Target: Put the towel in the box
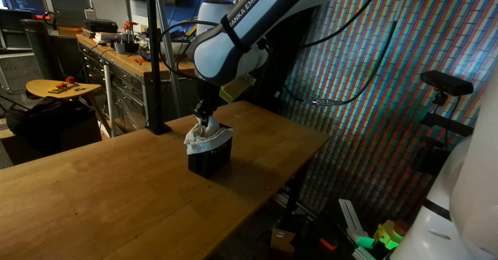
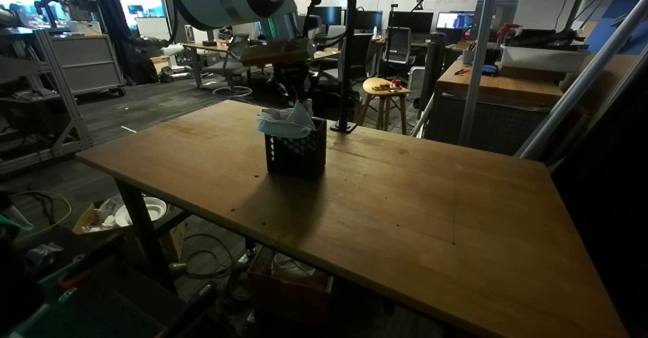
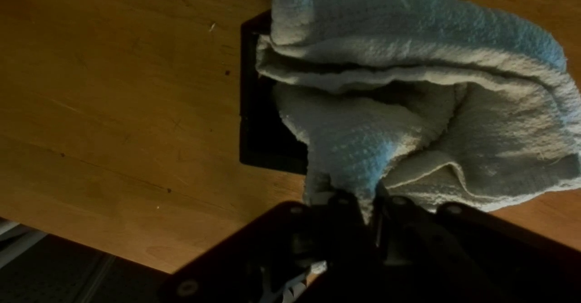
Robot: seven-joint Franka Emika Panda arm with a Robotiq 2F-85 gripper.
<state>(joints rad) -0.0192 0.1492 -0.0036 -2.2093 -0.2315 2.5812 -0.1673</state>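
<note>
The pale grey-white towel (image 1: 204, 144) lies bunched over the top of the black box (image 1: 212, 162) and hangs over its rim in both exterior views, where the towel (image 2: 286, 122) and the box (image 2: 299, 156) show again. In the wrist view the towel (image 3: 454, 49) covers most of the opening; a dark corner of the box (image 3: 247, 133) shows at its left. My gripper (image 3: 363, 205) is shut on a gathered fold of the towel. In an exterior view the gripper (image 1: 203, 120) points down just above the box. How far the towel reaches inside is hidden.
The box stands on a wooden table (image 1: 128, 190). A black upright post (image 1: 155, 77) rises from the table's edge near the arm and box. A patterned curtain (image 1: 350, 108) hangs beyond the table's end. A stool (image 2: 385, 89) stands behind the table.
</note>
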